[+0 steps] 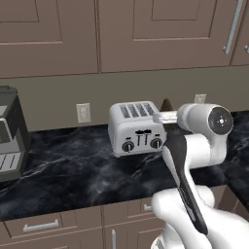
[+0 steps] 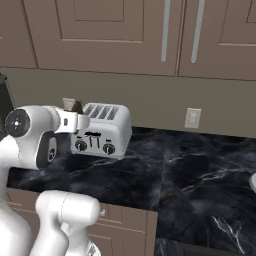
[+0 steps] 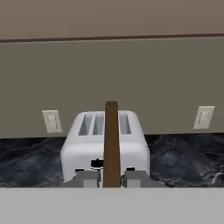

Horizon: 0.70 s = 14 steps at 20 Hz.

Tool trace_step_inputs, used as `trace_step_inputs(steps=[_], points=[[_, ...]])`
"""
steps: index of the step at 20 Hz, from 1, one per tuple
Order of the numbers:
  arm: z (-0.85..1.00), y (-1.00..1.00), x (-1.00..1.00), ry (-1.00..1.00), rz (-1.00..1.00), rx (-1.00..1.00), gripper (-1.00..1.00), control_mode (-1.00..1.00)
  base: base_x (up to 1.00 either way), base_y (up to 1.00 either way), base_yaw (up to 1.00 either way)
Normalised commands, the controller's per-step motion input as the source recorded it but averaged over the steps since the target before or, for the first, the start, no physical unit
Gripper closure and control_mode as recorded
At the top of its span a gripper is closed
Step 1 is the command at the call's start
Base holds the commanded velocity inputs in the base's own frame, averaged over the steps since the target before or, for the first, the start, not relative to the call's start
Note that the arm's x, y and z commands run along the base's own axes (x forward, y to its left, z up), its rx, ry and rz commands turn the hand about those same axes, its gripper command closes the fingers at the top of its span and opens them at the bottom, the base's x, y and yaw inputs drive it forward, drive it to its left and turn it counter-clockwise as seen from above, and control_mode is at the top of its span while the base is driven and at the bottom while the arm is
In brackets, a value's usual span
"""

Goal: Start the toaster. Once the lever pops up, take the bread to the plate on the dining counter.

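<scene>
Pinching the bread (image 3: 111, 144) edge-on in our closed gripper (image 3: 111, 178), we hold it raised clear of the toaster (image 3: 105, 146) (slots now empty), ready for carrying to the plate.

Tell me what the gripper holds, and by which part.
The gripper pinches the thin dark brown bread slice by its near edge, seen edge-on.

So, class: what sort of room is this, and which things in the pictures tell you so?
Most likely a home kitchen: a toaster stands on a black marble worktop, with wall cupboards above and drawers below.
</scene>
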Motion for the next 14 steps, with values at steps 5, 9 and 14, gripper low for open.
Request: trace_step_inputs(steps=[5, 9, 14], points=[[0.38, 0.00, -0.99, 0.17, 0.00, 0.00, 1.00, -1.00, 0.00, 0.00, 0.00], [0.29, 0.00, -0.89, 0.14, 0.00, 0.00, 1.00, -1.00, 0.00, 0.00, 0.00], [0.05, 0.00, -0.79, 0.04, 0.00, -0.03, 1.00, -1.00, 0.00, 0.00, 0.00]])
